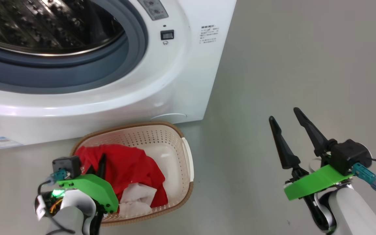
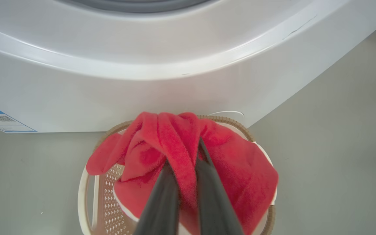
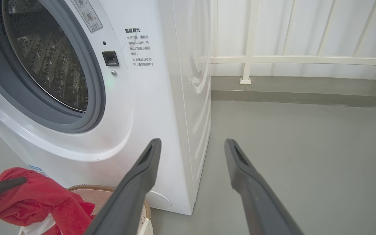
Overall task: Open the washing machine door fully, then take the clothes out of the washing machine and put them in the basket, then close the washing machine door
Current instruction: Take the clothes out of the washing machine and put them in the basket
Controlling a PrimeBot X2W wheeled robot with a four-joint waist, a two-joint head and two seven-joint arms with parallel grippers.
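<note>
L arm low at the lower left, wrist tipped down over the basket [image 1: 175,137]. The left gripper [image 2: 184,153] is pinched nearly shut on a fold of the red clothes [image 1: 129,166], cloth squeezed btw both fingers. The garment is bunched up at the fingers, with the rest sagging into the basket, white patch showing. The basket sits on the floor [image 1: 289,65], right in front of the washing machine [image 1: 181,65], below the open drum mouth. R arm at the lower right, forearm angled up: right gripper [image 1: 283,114] spread wide, fingers pointing fwd over the floor, holding nothing, well apart from the basket.
</note>
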